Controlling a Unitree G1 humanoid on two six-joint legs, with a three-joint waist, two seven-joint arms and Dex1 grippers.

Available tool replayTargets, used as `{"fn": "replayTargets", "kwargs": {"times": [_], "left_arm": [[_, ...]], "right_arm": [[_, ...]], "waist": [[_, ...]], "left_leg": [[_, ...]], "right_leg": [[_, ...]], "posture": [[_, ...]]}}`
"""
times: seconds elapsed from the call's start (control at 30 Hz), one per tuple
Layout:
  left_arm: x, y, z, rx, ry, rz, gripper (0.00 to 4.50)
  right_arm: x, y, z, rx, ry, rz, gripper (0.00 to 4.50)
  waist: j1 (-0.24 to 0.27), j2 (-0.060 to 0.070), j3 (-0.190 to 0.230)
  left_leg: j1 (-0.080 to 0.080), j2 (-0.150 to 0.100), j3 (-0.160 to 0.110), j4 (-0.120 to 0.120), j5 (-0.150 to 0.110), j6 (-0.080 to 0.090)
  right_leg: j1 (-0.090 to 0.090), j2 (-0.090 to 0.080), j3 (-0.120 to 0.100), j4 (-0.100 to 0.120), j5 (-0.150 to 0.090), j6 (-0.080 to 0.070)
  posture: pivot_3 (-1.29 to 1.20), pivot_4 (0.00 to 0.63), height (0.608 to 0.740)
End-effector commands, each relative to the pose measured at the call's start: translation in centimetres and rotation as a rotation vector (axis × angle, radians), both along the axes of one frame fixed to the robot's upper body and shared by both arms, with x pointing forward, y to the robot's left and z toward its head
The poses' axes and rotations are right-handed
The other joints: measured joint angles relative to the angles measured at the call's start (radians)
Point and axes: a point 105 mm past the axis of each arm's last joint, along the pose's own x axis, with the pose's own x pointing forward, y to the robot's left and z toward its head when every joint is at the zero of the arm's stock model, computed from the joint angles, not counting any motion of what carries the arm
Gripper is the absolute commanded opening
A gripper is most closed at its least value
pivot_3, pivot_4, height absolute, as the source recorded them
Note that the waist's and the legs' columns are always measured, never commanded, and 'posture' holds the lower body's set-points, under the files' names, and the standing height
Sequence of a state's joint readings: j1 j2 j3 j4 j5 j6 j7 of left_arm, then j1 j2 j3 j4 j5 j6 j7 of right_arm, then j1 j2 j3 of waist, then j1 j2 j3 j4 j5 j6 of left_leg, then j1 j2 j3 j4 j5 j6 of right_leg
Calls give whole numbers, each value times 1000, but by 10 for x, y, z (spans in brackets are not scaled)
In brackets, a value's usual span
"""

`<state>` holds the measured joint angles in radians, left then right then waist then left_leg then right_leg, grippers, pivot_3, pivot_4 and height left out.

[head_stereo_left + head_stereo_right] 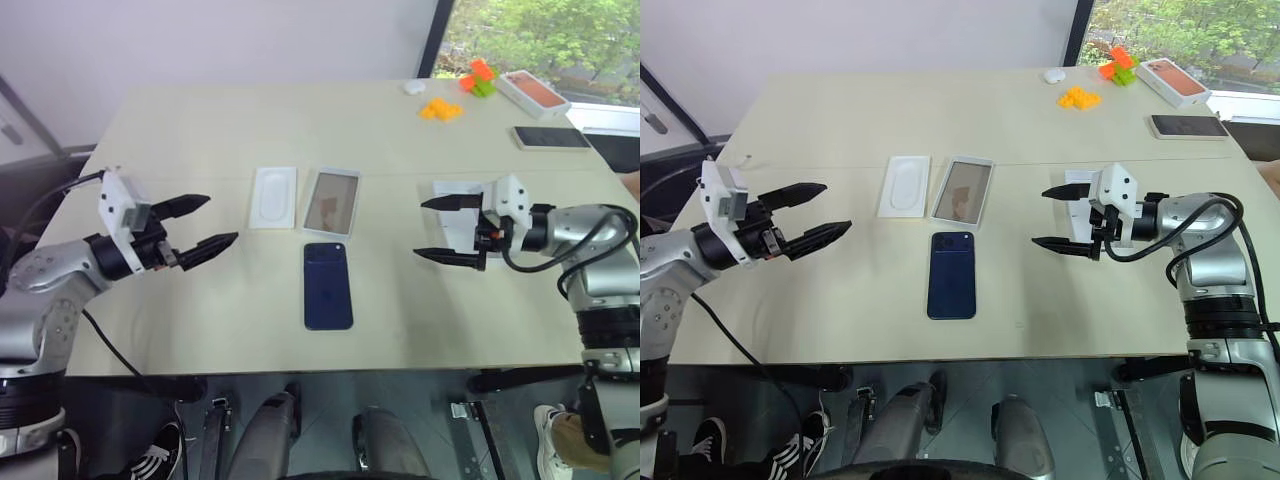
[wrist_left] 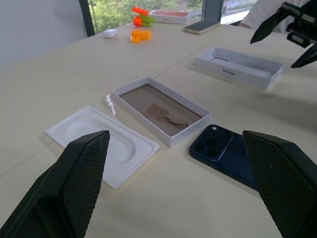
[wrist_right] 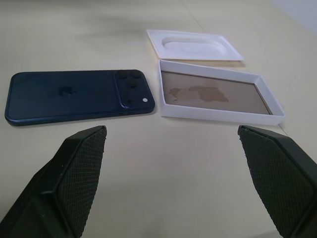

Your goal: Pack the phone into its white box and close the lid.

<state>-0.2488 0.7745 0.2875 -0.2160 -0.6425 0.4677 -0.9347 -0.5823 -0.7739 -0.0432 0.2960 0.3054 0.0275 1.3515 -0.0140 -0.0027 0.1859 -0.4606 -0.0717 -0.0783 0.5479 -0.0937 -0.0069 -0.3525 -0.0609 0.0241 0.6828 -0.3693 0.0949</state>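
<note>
the phone (image 1: 328,285) lies face-down, flat on the worktop (image 1: 200,130) just below the white box (image 1: 331,201), glossy, rigid and likely slippery, best pinched across its long edges; both my jaws stand spread, empty.

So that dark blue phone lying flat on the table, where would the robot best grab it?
Probably across its two long edges, near the middle, coming down from above. The phone lies flat, back up, on the table, so only its thin sides offer a grip. Its near end stands apart from the white box, leaving room for fingers. The right gripper is open.
</note>
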Motion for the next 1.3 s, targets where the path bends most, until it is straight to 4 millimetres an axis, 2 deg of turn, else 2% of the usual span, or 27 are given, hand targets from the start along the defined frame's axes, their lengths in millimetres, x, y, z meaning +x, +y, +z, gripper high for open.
{"fn": "replayTargets", "kwargs": {"times": [0.03,1.0,1.2,1.3], "left_arm": [[-2,1,10,0,-38,1,4500],[-2,5,9,33,-60,39,4500],[3,9,9,23,-64,76,4500],[12,14,5,15,-45,143,4500]], "right_arm": [[1,-3,8,-7,-43,-4,4449],[10,-6,6,14,-66,-53,4449],[20,-1,13,62,-107,-101,4449],[29,1,14,73,-151,-157,4449]], "waist": [[0,0,0],[0,0,0],[-2,0,0],[0,0,0]], "left_leg": [[0,0,0,0,0,0],[0,0,0,0,0,0],[0,0,0,0,0,0],[0,0,0,0,0,0]], "right_leg": [[0,0,0,0,0,0],[0,0,0,0,0,0],[0,0,0,0,0,0],[0,0,0,0,0,0]], "posture": [[0,150,740],[0,150,740],[0,150,740],[0,150,740]]}}
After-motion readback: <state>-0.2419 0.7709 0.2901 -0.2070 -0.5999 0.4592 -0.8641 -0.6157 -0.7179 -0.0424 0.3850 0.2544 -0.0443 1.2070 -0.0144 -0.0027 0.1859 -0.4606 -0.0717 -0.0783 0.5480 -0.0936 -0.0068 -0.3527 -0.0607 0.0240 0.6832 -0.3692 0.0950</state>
